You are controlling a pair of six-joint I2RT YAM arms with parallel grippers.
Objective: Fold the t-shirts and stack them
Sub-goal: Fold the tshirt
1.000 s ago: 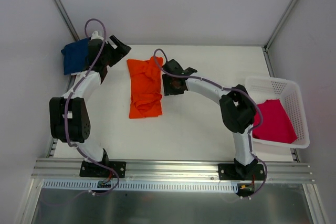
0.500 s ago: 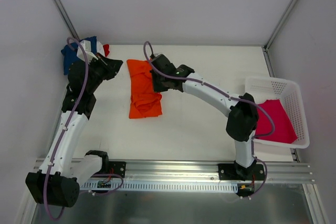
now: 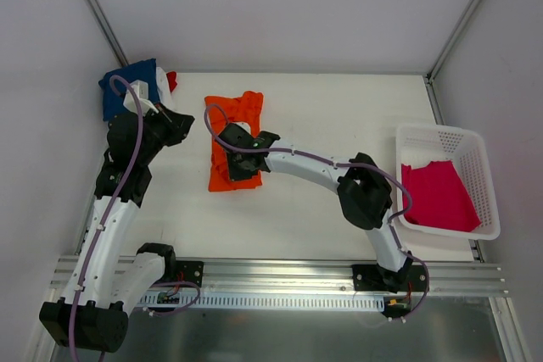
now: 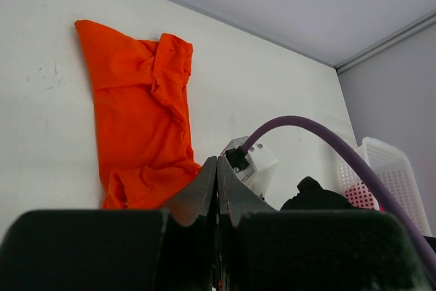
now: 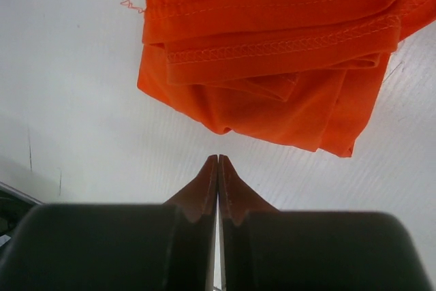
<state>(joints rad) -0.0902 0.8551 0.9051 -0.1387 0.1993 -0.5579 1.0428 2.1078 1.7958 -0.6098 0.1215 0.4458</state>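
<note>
A crumpled, roughly folded orange t-shirt (image 3: 236,120) lies lengthwise at the table's centre-left; it also shows in the left wrist view (image 4: 136,120) and the right wrist view (image 5: 272,46). My right gripper (image 3: 231,167) hovers over its near end, jaws shut and empty (image 5: 218,160), the tips just short of the cloth's hem. My left gripper (image 3: 185,122) sits just left of the shirt, shut on nothing (image 4: 217,161). A navy t-shirt (image 3: 127,88) with white and red cloth (image 3: 168,80) beside it lies at the far left corner. A magenta t-shirt (image 3: 437,197) rests in the basket.
The white lattice basket (image 3: 475,154) stands at the table's right edge. The right arm's white links (image 3: 310,167) stretch across the middle of the table. Grey walls close the table on three sides.
Both grippers have shut. The right arm has swung from the orange shirt's right side to its near end. The left arm has lifted and drawn back, uncovering more of the navy pile.
</note>
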